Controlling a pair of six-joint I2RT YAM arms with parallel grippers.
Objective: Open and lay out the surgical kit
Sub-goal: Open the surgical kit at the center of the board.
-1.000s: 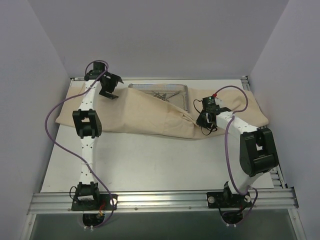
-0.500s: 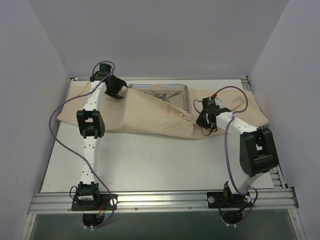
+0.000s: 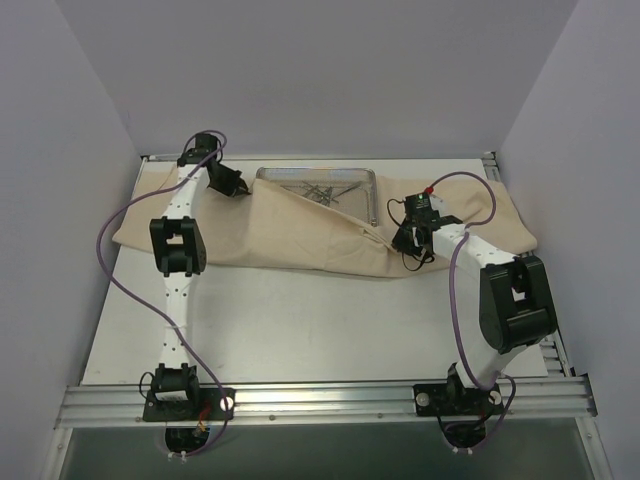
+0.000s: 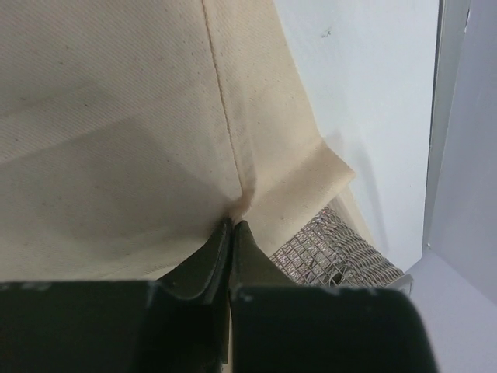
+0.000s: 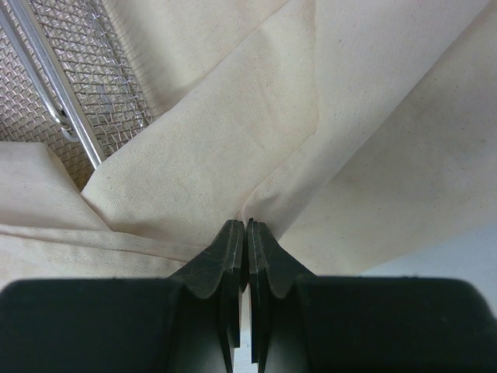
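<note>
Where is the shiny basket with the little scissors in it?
Look at the white table, then the big beige cloth wrap spread across its far half. At the cloth's far edge, near the middle, a wire-mesh tray peeks out with steel instruments inside. It is the only shiny metal grid there; all around it is soft cloth.

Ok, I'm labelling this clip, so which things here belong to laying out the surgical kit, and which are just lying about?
Job in hand: cloth wrap; mesh tray; steel instruments in it; left claw and right claw, both pinching the wrap.
Just there: table; purple cables; aluminium rail.
</note>
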